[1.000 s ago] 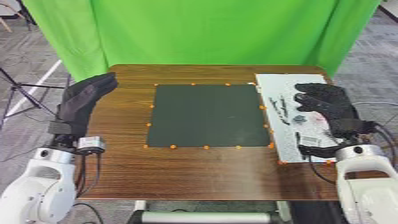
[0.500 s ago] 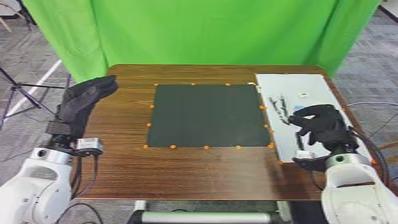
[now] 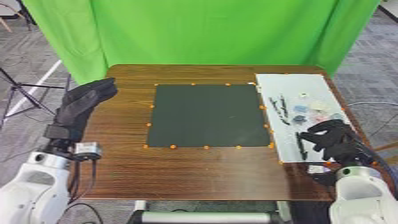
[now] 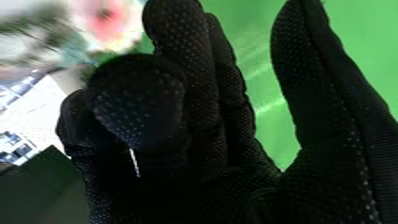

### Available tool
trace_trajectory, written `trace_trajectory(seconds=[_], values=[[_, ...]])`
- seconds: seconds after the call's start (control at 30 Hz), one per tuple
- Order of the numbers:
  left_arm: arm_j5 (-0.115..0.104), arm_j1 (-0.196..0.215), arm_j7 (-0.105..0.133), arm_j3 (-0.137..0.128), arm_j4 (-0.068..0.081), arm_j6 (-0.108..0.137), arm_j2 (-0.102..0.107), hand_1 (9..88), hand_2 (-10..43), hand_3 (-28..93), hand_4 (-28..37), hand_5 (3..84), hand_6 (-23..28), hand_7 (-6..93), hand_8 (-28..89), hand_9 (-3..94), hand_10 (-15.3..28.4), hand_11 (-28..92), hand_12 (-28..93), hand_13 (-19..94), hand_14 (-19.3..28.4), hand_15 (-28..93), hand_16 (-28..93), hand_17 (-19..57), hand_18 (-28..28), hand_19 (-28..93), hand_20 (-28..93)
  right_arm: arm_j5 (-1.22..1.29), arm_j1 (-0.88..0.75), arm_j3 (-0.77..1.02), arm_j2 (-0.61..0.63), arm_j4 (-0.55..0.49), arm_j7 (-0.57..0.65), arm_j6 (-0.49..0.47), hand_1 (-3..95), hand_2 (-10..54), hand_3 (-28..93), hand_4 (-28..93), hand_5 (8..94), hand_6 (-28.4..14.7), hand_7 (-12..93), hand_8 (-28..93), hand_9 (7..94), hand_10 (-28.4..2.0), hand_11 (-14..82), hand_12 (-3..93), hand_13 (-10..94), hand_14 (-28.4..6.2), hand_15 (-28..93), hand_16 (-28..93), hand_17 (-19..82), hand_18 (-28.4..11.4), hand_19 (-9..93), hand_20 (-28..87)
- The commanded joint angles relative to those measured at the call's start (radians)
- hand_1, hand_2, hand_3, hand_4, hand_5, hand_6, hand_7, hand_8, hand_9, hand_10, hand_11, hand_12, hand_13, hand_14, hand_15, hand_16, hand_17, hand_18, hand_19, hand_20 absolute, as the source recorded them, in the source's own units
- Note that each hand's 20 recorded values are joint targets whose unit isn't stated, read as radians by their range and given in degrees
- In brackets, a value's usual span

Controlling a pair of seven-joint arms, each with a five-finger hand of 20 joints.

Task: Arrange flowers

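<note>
My right hand (image 3: pixel 332 141) is over the near right part of the white sheet (image 3: pixel 282 85), its fingers partly closed. Several small flower pieces, blue (image 3: pixel 300 108), pale yellow (image 3: pixel 317 105) and dark grey-blue (image 3: pixel 299 119), lie just beyond it. Dark thin stems (image 3: pixel 283 108) lie on the sheet's left half, and another dark strip (image 3: pixel 301 145) is beside the fingers. In the right wrist view, nothing is visibly gripped by my right hand (image 4: pixel 204 170); a blurred pink flower (image 4: pixel 105 17) is past its fingers. My left hand (image 3: pixel 83 102) is open above the table's left edge.
A dark square mat (image 3: pixel 207 116) with orange markers around it lies mid-table, left of the white sheet. The brown wooden table (image 3: pixel 209 175) extends nearer to the robot. A green curtain (image 3: pixel 209 35) hangs behind the table.
My right hand has moved back across the white sheet toward the near edge, then slightly right, and the flower pieces it was covering are visible. The left hand has stayed nearly still.
</note>
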Motion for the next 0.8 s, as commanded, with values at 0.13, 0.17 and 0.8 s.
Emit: trace_trajectory(seconds=[0.13, 0.17, 0.8], values=[[-0.014, 0.052, -0.012, -0.009, -0.016, 0.016, -0.008, 28.4, -3.9, 60, -17.0, 42.4, 5.2, 13.5, -5, 40.9, 14.6, 17, 12, 32, 17.9, 16, 1, 1.5, 12.0, 9, 13, 0.046, -0.062, 0.054, -0.020, 0.009, 0.034, -0.096, 37.0, -9.5, 60, -16, 61.9, -0.5, 15, -6, 86.7, -10.8, 27.9, 28.0, 93, -2.1, 51, 37, 50, -20.5, 89, 47], [-0.011, 0.055, -0.015, -0.008, -0.018, 0.010, -0.009, 28.4, -3.9, 60, -17.0, 42.4, 5.2, 13.6, -6, 40.9, 14.6, 17, 12, 32, 17.8, 16, 1, 1.5, 12.0, 9, 13, 0.038, -0.058, 0.045, -0.021, 0.013, 0.037, -0.093, 37.1, -9.5, 60, -16, 61.2, -0.5, 15, -6, 86.6, -10.8, 28.0, 28.0, 93, -2.0, 51, 37, 50, -20.4, 89, 47], [-0.004, 0.038, -0.028, -0.007, -0.014, -0.011, -0.004, 28.9, -3.8, 59, -16.6, 42.8, 5.4, 13.6, -6, 41.0, 14.6, 17, 12, 32, 17.8, 16, 1, 1.5, 11.9, 9, 13, -0.086, -0.041, -0.050, -0.034, 0.066, 0.094, -0.126, 42.0, -9.5, 60, -19, 57.2, -4.0, 22, -2, 85.8, -11.4, 32.2, 29.4, 94, -0.7, 51, 36, 52, -18.3, 89, 45]])
